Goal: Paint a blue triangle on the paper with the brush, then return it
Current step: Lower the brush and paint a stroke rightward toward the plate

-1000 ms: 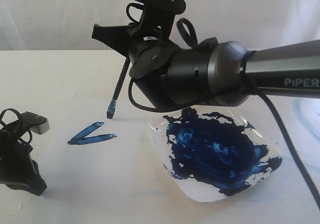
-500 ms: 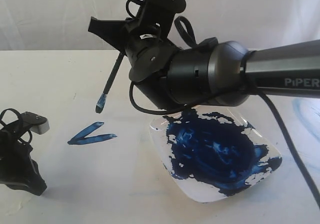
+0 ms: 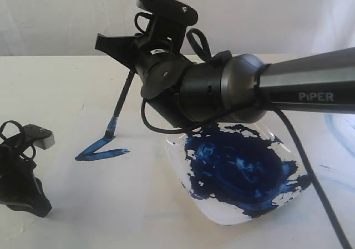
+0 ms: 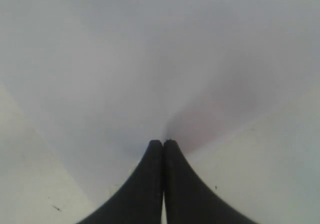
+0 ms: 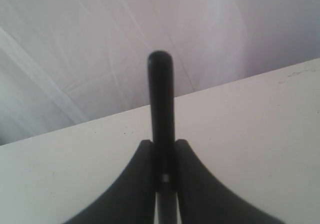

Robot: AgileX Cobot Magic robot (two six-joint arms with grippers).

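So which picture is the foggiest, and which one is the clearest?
Left wrist view: foggiest, the shut left gripper is just a soft dark shape against a hazy grey background. Right wrist view: the brush handle sits very close to the camera, with slightly soft edges. Exterior view: clearest, with pale shiny glints on the blue paint pool.

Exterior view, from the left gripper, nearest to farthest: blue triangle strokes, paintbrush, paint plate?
From the left gripper, jaws shut, at the view's left edge:
1. Streaky, unfinished blue triangle, just to its right.
2. Thin black-handled brush, tip on the triangle's far end, leaning up and right.
3. Clear square plate of dark-blue paint, farthest right.
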